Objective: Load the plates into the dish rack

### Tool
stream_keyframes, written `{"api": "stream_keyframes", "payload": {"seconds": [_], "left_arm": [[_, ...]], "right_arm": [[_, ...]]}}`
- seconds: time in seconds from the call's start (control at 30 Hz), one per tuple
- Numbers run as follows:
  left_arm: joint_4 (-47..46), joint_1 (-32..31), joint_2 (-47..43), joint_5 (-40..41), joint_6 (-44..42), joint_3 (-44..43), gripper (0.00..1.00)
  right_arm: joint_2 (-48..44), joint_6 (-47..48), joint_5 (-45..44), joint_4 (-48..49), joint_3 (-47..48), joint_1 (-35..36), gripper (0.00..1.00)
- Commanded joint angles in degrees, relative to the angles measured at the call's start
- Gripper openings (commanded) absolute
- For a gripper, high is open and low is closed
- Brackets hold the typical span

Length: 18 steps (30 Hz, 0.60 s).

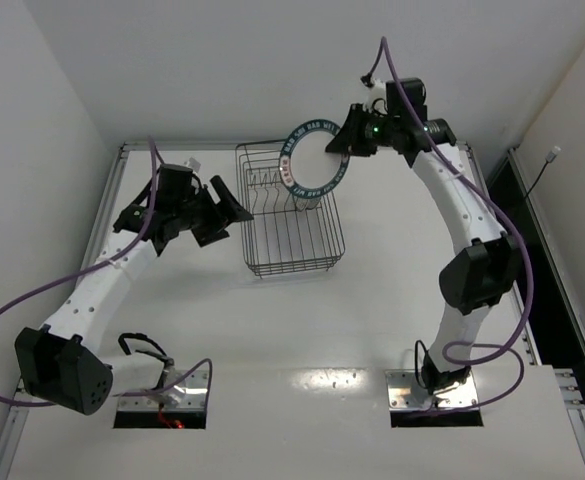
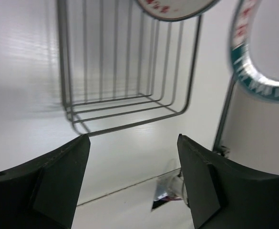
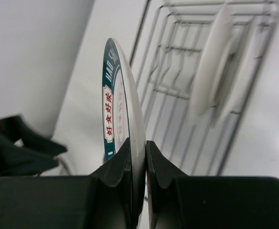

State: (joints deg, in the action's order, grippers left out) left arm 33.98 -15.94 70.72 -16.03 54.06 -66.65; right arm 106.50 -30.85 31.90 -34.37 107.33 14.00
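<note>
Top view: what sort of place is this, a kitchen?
Likely a robot test cell, not a kitchen: a white table between plain white walls, a cabled left arm and right arm bolted at its edge, and a wire dish rack.

Teal-rimmed plate (image 1: 314, 157) upright over dish rack (image 1: 290, 270), two plates (image 3: 208, 71) slotted inside

The white-shelled left arm (image 1: 102, 280) arcs up the frame's left side, its black two-finger gripper (image 1: 232, 218) spread wide and empty, while the white right arm (image 1: 462, 200) curves to upper centre, its black gripper (image 3: 138, 148) pinching a teal-rimmed round white plate (image 3: 129, 114) by the edge.
</note>
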Motion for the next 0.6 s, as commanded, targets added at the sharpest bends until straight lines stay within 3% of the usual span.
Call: {"api": "stream_keyframes", "payload": {"seconds": [0.0,0.23,0.37,0.57], "left_arm": [[11.72,1.0,-0.93,4.88,-6.6,-1.81,0.71],[14.27,2.06,-0.93,2.5,-8.35,-3.39,0.71],[16.47,2.58,1.35,1.97,-10.99,-5.94,0.71],[18.58,2.59,4.87,1.44,-14.24,-10.86,0.71]], "right_arm": [[2.82,7.01,-18.12,-8.31,10.84,2.95,0.0],[11.0,12.12,-43.3,-11.86,22.2,10.33,0.0],[14.09,13.18,-55.85,-12.39,24.16,14.03,0.0],[18.73,14.59,-66.16,-11.33,26.35,18.08,0.0]]}}
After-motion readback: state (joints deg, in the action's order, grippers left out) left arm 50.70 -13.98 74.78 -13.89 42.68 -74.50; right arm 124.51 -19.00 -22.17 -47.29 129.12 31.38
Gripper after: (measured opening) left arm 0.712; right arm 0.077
